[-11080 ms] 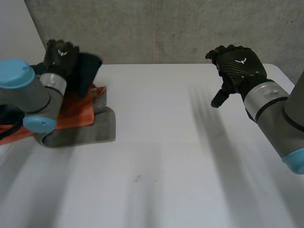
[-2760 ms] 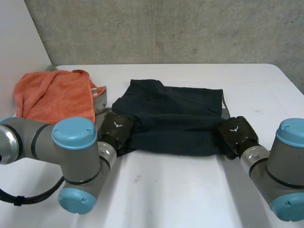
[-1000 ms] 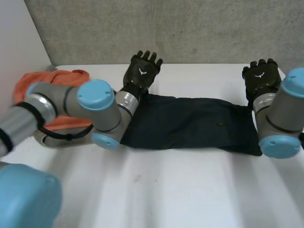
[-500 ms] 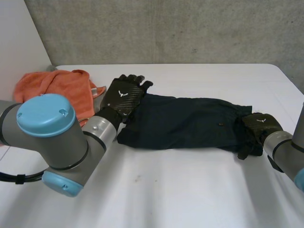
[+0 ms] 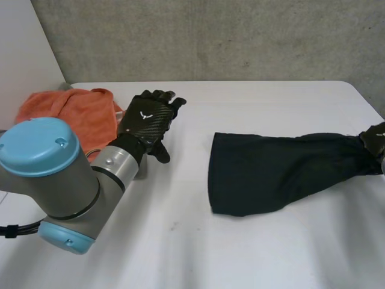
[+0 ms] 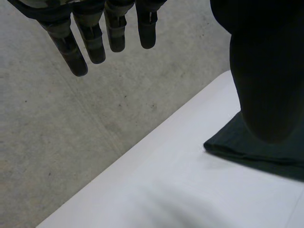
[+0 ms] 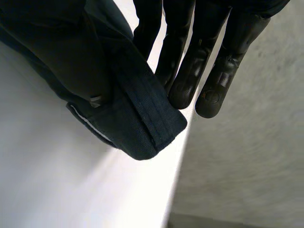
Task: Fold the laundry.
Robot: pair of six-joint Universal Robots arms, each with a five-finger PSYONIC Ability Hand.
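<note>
White surface (image 5: 240, 253) now has the dark garment (image 5: 271, 171) dragged from the middle to its right side. The orange towel (image 5: 66, 114) stays heaped at the left. The left hand (image 5: 147, 120) has let go, fingers straight and empty. The right hand (image 5: 376, 139) pinches the garment's end, probably turning it for the next fold.

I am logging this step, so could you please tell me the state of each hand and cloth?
left hand: open, fingers straight, holding nothing.
right hand: shut, pinching one end of the dark garment.
dark garment: folded over, stretched out lengthwise.
orange towel: bunched, not folded.
</note>
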